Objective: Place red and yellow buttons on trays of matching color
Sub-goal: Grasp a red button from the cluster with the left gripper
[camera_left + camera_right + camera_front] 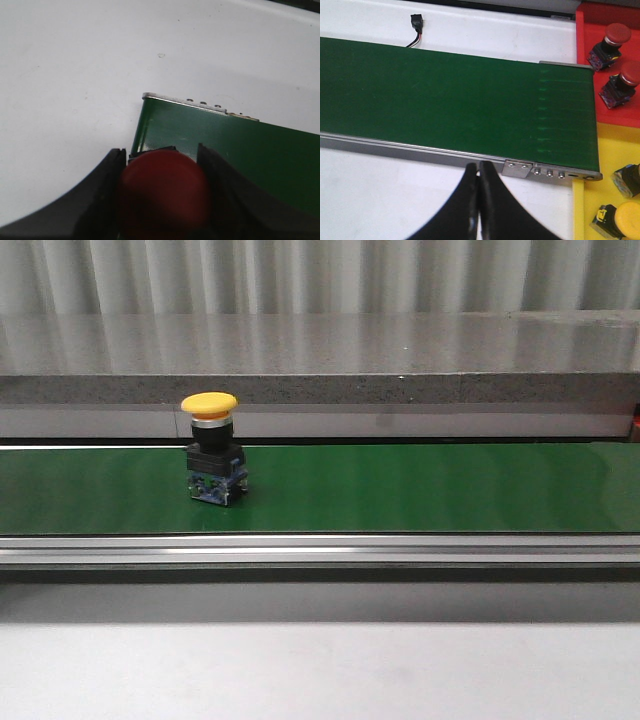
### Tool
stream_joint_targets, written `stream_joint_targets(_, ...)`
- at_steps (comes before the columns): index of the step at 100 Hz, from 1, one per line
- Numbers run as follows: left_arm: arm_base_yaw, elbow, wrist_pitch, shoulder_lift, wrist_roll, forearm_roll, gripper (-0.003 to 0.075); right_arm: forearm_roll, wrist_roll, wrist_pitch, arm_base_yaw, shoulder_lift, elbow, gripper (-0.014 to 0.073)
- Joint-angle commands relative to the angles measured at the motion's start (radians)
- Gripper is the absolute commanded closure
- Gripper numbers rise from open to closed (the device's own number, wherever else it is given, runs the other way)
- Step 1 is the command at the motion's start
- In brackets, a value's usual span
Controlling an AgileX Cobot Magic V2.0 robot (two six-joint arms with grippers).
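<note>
A yellow button (212, 455) with a black and blue base stands upright on the green belt (400, 490), left of centre in the front view. Neither gripper shows in that view. My left gripper (161, 149) is shut on a red button (162, 192), whose blurred cap fills the gap between the fingers, just over the end of the belt (240, 150). My right gripper (479, 167) is shut and empty, over white table near the belt's edge. Beside the belt's end are a red tray (585, 30) holding two red buttons (610, 42) and a yellow tray (610, 150) holding yellow buttons (620, 220).
The belt has a metal rail (320, 548) along its front and a grey ledge (320, 385) behind it. A small black connector with a wire (416, 22) lies on the white table beyond the belt. White tabletop (65, 90) surrounds the belt's end by the left gripper.
</note>
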Motion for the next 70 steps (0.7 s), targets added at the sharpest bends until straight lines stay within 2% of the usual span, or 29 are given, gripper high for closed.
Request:
stream_joint_targets(1,-0.023,-0.003,-0.074,-0.044,0.003,-0.013,0.0740,0.004,-0.010,-0.065,0.003,-0.002,-0.025,0.0661)
stream_joint_targets(38,-0.037,0.089,-0.123,-0.044,0.003,-0.013,0.0740,0.004,-0.010,-0.065,0.003,-0.002,-0.025,0.0661)
stream_joint_targets(70,-0.037,0.100,-0.087,-0.044,0.029,-0.013,0.0718,0.004,-0.010,-0.065,0.003,-0.002,-0.025,0.0661)
